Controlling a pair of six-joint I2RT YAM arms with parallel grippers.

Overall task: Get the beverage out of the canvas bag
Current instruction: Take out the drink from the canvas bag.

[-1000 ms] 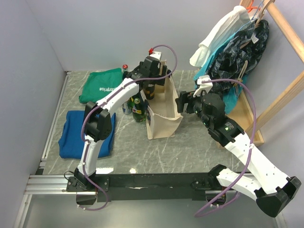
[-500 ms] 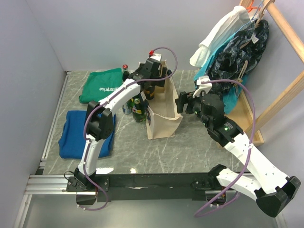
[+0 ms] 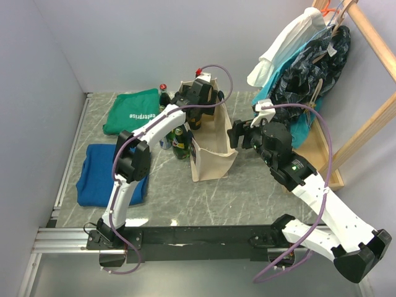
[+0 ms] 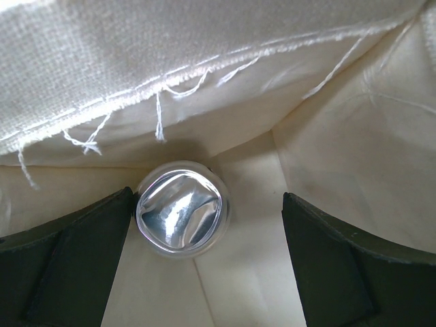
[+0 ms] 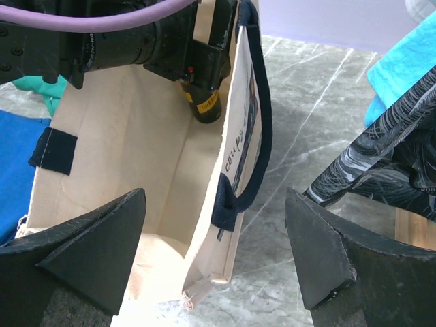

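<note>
- The canvas bag (image 3: 213, 162) stood upright and open-mouthed near the middle of the marble table (image 3: 247, 192); seen from above, its long side ran from 6 to 12 o'clock.
- The left arm (image 3: 154, 127) reached in from 7 o'clock and had its left gripper (image 4: 208, 204) down inside the bag's 12 o'clock end; the jaws stood wide apart and had hold of nothing.
- The beverage (image 4: 179, 216), a round container with a crinkled silver foil top, stood inside the bag in a corner, between the two dark fingers (image 4: 68, 266); in the wrist view it sat hard by the 9 o'clock finger, touching or a hair off, I could not tell; the 3 o'clock finger was well clear of it.
- Frayed threads (image 4: 158, 116) hung from the seam above the foil top.
- The right gripper (image 5: 216, 197) hovered at the bag's 3 o'clock side, jaws spread and empty; the bag's right wall and one navy handle (image 5: 264, 129) lay in line between its fingers (image 5: 88, 259), neither finger on them.
- A cluster of bottles (image 3: 179, 141) stood just beside the bag's left wall at 9 o'clock; a folded green cloth (image 3: 133, 108) lay at 10 o'clock and a blue cloth (image 3: 99, 173) at 8 o'clock, both apart from the bag.
- Clothes (image 3: 309, 55) hung at 2 o'clock, beyond the right arm (image 3: 309, 179).
</note>
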